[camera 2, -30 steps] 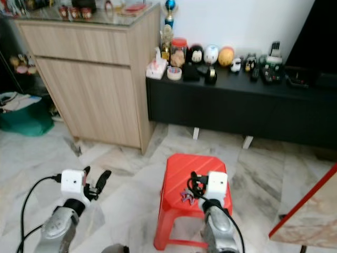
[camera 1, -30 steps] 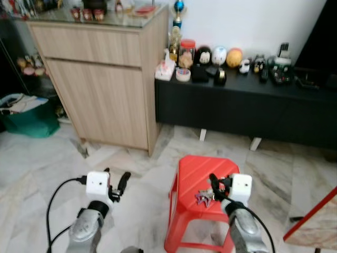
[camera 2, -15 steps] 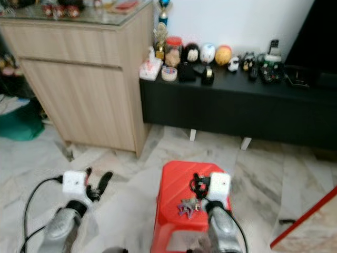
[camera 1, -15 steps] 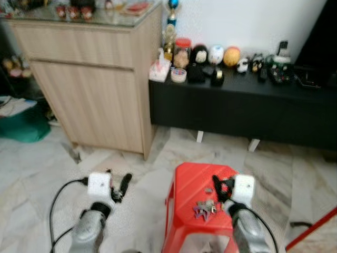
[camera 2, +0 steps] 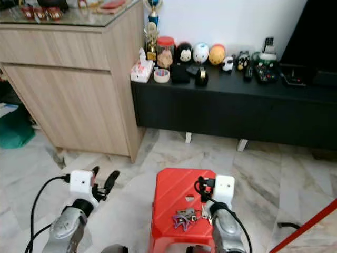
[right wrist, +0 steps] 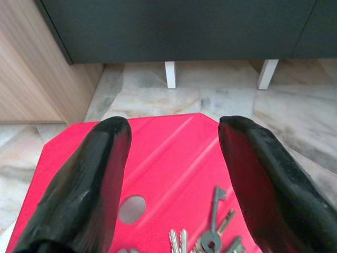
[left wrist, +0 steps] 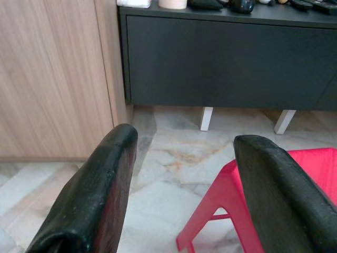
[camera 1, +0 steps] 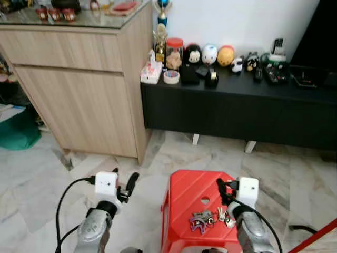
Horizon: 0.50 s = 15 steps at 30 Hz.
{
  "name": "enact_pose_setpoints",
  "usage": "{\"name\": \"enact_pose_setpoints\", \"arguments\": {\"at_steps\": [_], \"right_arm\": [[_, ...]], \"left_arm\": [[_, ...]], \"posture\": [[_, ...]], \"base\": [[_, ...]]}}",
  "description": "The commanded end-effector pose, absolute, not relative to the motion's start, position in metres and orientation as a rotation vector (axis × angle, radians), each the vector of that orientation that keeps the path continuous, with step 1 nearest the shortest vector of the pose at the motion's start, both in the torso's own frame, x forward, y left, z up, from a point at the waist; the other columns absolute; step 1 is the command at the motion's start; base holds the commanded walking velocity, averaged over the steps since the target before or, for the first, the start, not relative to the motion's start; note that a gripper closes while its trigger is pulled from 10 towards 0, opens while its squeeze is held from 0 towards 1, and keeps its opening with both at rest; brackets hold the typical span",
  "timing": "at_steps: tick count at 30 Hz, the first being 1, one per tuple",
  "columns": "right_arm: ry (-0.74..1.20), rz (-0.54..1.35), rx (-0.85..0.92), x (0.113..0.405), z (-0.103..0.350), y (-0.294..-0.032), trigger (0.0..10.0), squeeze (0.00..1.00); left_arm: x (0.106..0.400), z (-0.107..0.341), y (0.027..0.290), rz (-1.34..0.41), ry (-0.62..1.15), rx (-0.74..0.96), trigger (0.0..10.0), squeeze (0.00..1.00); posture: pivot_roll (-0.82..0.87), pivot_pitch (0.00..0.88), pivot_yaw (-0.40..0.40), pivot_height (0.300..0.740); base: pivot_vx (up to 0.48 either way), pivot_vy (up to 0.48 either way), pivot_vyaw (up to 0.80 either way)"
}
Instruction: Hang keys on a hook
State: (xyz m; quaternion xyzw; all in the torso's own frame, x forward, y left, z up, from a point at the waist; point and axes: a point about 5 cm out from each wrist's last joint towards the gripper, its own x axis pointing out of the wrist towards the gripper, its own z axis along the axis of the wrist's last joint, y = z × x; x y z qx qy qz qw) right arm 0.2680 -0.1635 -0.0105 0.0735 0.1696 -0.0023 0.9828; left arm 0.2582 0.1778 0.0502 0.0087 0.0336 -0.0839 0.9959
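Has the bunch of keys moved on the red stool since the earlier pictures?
Cannot tell. The keys lie on the red stool, beside the right hand, as before; the whole picture has shifted, so the camera moved.

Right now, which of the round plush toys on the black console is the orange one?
The orange plush is the rightmost of the three round toys on the black console. The black plush and the white plush sit to its left.
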Motion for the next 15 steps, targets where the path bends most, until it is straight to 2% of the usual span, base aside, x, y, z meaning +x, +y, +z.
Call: {"name": "enact_pose_setpoints", "arguments": {"at_steps": [1,15], "right_arm": [[0.373,0.002,0.157,0.2647,-0.0154,-0.1602,10.0,0.0],[0.414,0.013,0.155,0.2609,-0.0213,-0.1617,10.0,0.0]], "left_arm": [[0.257,0.0485,0.1804,-0.159,0.074,0.011,10.0,0.0],[0.2562,0.0472,0.1784,-0.164,0.082,0.01,10.0,0.0]], "posture": [[0.1,0.0,-0.056,0.65],[0.1,0.0,-0.055,0.646]], "base": [[0.0,0.0,0.0],[0.0,0.0,0.0]]}}
